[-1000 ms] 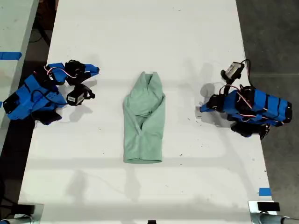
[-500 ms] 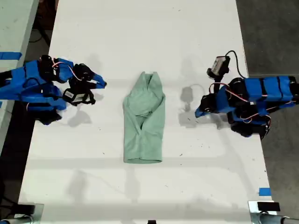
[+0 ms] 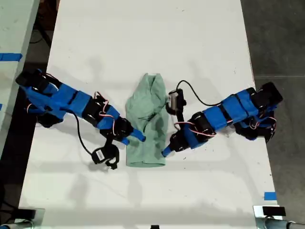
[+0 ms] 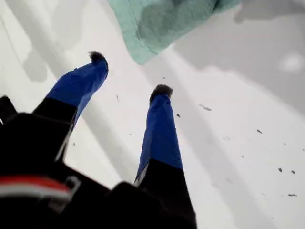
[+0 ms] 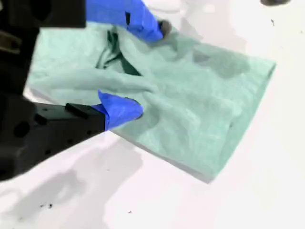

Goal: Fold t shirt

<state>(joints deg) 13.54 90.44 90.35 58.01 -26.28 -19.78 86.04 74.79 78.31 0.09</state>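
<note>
– Where was the t shirt [image 3: 147,125]?
– Just ahead of my first gripper [image 4: 129,73], jaws spread, empty.
– And my second gripper [image 5: 148,69]?
– Spread wide across the shirt's folds, clasping nothing.

The pale mint-green wrinkled cloth t shirt [image 4: 157,24] is cut off by the edge of the first wrist view, so only one corner shows. In the second wrist view the shirt's folded end disappears behind the black body of my second claw [image 5: 148,69], and the whole picture is soft. Whether the blue tips press into the cloth or hang just over it cannot be told.

In the exterior view my first claw [image 3: 167,151] sits at the shirt's [image 3: 147,119] lower corner, too small to tell whether it touches. My second claw [image 3: 138,137] covers a stretch of the shirt's edge on the exterior view's left. The white flat table [image 3: 143,38] runs past that picture's top and bottom edges.
</note>
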